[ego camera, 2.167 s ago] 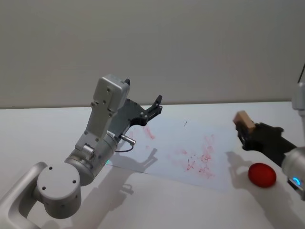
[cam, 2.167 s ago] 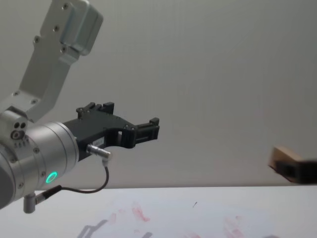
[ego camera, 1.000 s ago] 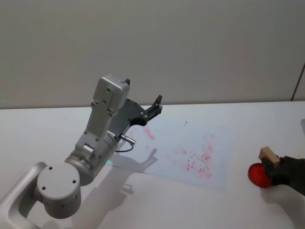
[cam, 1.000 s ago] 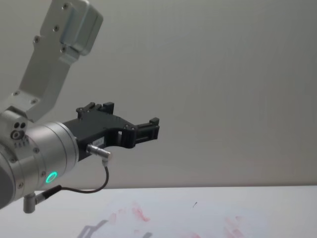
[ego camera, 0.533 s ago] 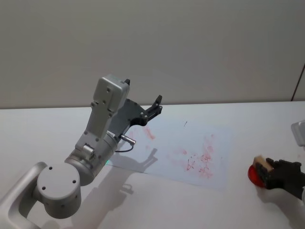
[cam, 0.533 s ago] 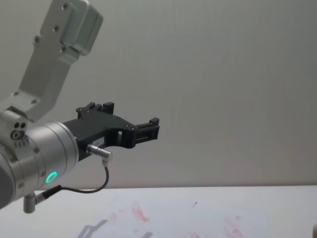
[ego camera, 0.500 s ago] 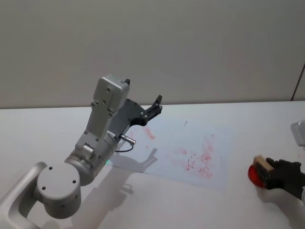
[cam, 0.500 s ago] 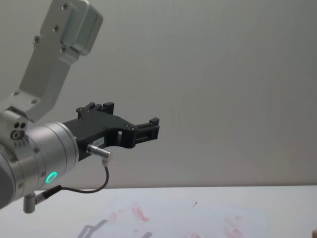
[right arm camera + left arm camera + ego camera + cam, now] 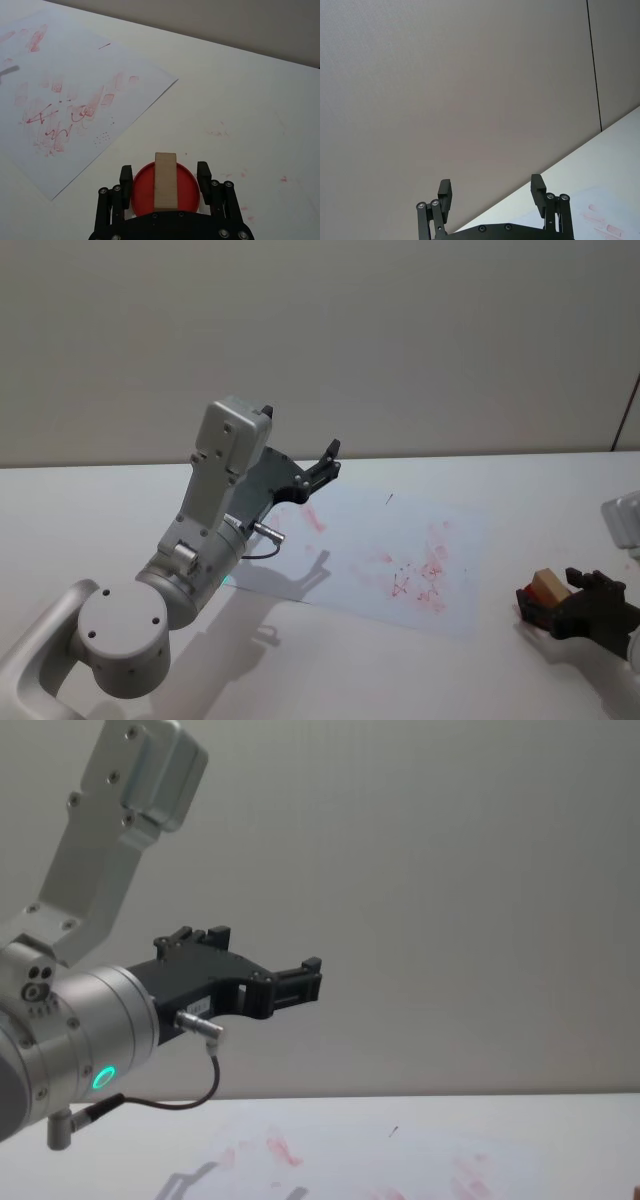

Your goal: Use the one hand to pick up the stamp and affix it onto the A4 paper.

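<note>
White tabletop [image 9: 330, 660] in the head view carries the ink-smudged white A4 paper [image 9: 400, 540]; the black right gripper [image 9: 552, 604], right of it, stands spread around the tan wooden stamp [image 9: 546, 587]. Right wrist view: stamp [image 9: 165, 180] on round red ink pad [image 9: 187, 187], fingers [image 9: 202, 172] apart. Chest view: raised left gripper [image 9: 300, 980] open, empty.

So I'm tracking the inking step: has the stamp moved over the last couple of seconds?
Yes. The stamp has come down and toward the robot, away from the A4 paper, onto the red ink pad.
</note>
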`<move>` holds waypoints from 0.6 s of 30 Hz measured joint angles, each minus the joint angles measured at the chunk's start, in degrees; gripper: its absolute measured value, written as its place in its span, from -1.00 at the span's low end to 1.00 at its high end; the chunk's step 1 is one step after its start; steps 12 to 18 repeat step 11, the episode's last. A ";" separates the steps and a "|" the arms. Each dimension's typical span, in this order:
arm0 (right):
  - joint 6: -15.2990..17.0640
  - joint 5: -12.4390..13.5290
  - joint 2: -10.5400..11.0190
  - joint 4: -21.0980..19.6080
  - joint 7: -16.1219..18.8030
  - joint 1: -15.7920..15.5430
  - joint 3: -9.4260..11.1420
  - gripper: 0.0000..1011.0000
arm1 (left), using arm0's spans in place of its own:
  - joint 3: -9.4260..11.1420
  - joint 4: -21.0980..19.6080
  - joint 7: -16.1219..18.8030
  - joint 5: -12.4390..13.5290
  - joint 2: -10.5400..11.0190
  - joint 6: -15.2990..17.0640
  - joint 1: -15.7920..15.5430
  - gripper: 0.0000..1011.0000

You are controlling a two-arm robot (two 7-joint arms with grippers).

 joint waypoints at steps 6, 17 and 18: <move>0.04 -0.19 -0.08 0.17 0.12 0.12 -0.08 0.79 | 0.00 0.00 0.00 0.00 0.00 0.00 0.00 0.98; 0.05 -0.32 -0.12 0.28 0.20 0.18 -0.13 0.98 | 0.00 0.00 0.00 0.00 0.00 0.00 0.00 0.98; 0.05 -0.32 -0.12 0.28 0.20 0.18 -0.13 0.98 | 0.00 0.00 0.00 0.00 0.00 0.00 0.00 0.98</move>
